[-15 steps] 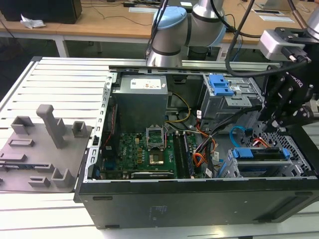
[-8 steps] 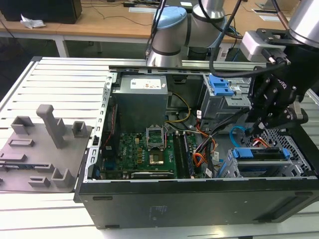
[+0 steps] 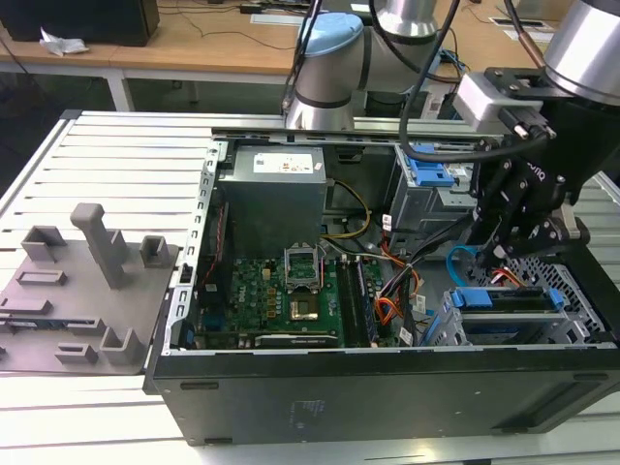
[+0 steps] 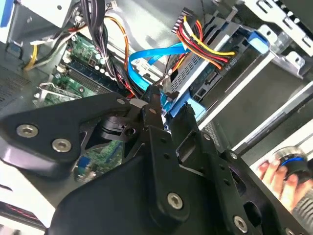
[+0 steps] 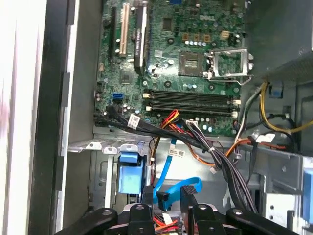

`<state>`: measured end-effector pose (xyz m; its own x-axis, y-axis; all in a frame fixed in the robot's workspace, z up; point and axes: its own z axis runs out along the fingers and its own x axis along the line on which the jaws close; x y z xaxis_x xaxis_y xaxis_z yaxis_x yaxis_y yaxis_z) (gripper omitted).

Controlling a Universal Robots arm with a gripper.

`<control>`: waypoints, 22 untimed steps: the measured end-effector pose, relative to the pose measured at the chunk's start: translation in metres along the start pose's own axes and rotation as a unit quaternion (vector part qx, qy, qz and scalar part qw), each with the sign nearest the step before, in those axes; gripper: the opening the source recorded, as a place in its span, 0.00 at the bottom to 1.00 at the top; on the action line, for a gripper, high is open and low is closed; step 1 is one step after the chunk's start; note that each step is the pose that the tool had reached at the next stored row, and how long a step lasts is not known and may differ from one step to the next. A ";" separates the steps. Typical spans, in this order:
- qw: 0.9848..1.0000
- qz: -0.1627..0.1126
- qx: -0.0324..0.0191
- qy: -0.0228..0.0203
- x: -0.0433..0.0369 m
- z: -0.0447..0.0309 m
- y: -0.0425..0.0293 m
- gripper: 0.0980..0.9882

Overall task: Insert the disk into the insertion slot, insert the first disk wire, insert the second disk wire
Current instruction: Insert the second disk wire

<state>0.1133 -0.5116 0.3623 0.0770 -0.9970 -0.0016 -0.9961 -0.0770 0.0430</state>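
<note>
The black gripper (image 3: pixel 499 254) hangs inside the open black metal computer case (image 3: pixel 387 387), at about 3 o'clock in the exterior view. It sits just above the low silver perforated metal drive cage, the insertion slot (image 3: pixel 465 329), which is at 4 o'clock.

The flat silver hard drive in its bright blue plastic carrier, the disk (image 3: pixel 499 298), already lies in that cage. Its blue frame is level with the cage's walls.

In the second wrist view the gripper (image 4: pixel 168 104) is right at the disk's (image 4: pixel 195 73) end. The thin flat light-blue cable, the second disk wire (image 4: pixel 151 54), curves in a loop and comes down to it. In the first wrist view the cable's (image 5: pixel 188 185) small plug end lies at the gripper (image 5: pixel 167 196). I cannot tell whether the gripper is clamped on the plug or merely around it.

The first disk wire (image 4: pixel 205 44), a bundle of red, yellow and black wires with a black plug, lies against the same end of the disk.

The green motherboard (image 3: pixel 281 291) fills the case's left part in the exterior view, with the grey box-shaped power supply (image 3: pixel 271 189) at 12 o'clock from it. A person's hand (image 4: pixel 276 176) shows beyond the case wall in the second wrist view.
</note>
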 end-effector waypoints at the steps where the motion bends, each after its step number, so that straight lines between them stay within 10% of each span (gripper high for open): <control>1: 1.000 -0.019 0.000 0.001 0.0000 0.0018 0.0000 0.30; 3: 0.999 -0.038 0.000 0.003 0.0000 0.0029 -0.0001 0.30; 6: 0.999 -0.047 -0.002 0.020 0.0000 0.0043 0.0001 0.30; 13: 0.999 -0.047 -0.002 0.021 0.0000 0.0049 0.0002 0.07; 22: 0.999 -0.047 -0.002 0.021 0.0088 0.0051 0.0008 0.07</control>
<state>0.1130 -0.5205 0.3573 0.1717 -0.9845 0.0355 -0.9842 -0.1699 0.0492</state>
